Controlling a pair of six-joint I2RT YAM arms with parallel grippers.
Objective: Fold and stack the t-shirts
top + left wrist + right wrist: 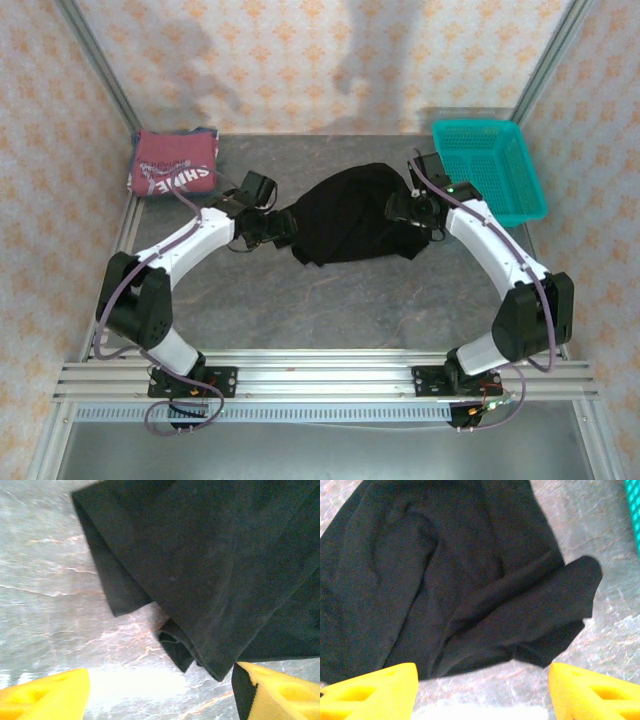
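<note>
Top external cam: black tee (350, 215) lies crumpled and partly folded at the middle of the table (330, 310), w/ my two arms flanking it. My left gripper (283, 228) sits at the tee's left edge, my right gripper (402, 208) at its right edge.

Left wrist cam: my jaws are spread wide, yellow fingers (45, 697) well apart, w/ nothing between them but bare marble-look tabletop. Layered folded edges of the black tee lie just ahead, one corner close to the right-hand finger.

Right wrist cam: same story, jaws wide open, nothing gripped. A loose flap of the tee spreads out twd the right.

Well left of the black tee, in the far-left corner, the dark red tee (172, 165) w/ white "SHINE" lettering rests folded. Right of & behind the black tee stands the teal mesh basket (530, 170).
</note>
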